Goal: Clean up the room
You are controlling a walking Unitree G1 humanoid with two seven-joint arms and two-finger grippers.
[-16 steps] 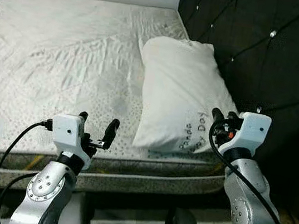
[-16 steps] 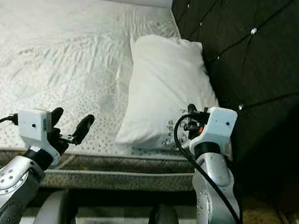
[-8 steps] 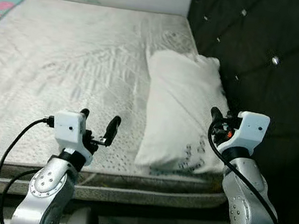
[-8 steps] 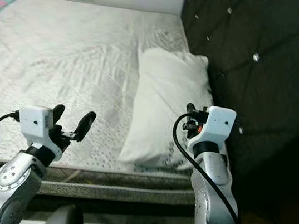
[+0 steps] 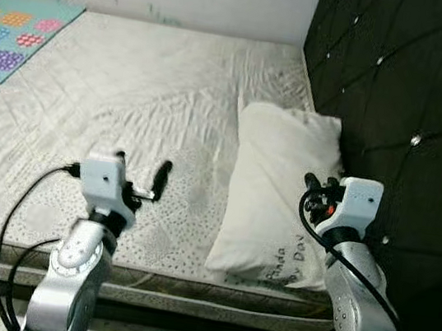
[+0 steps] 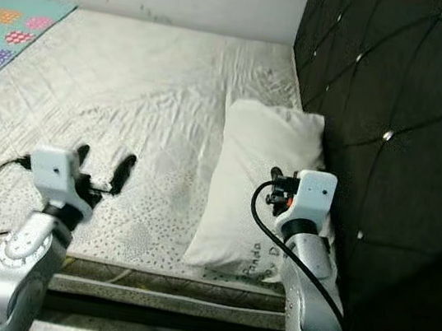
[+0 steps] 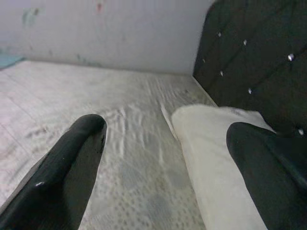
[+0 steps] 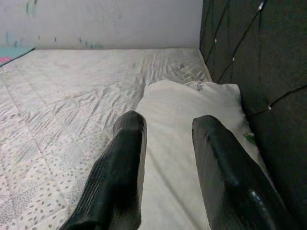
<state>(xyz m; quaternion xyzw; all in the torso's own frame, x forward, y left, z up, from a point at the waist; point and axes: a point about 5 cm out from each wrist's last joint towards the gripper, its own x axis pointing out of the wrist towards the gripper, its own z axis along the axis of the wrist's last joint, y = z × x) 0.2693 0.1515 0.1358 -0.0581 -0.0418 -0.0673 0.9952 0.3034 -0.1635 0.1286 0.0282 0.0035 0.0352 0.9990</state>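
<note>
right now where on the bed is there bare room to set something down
The white quilted mattress is bare from the colourful patterned blanket at its far left edge across to the white pillow. Beyond the pillow, a smaller bare strip runs to the wall. It is crowded along the dark tufted headboard, where the pillow lies, with the right gripper over it. The open left gripper hovers over the near edge.

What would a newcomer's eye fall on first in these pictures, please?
First the white pillow, lying on the bare mattress against the dark tufted headboard. Next the two raised arms: the right gripper over the pillow's near end, the left gripper over the mattress with jaws open. A patterned blanket lies at the far left edge.
</note>
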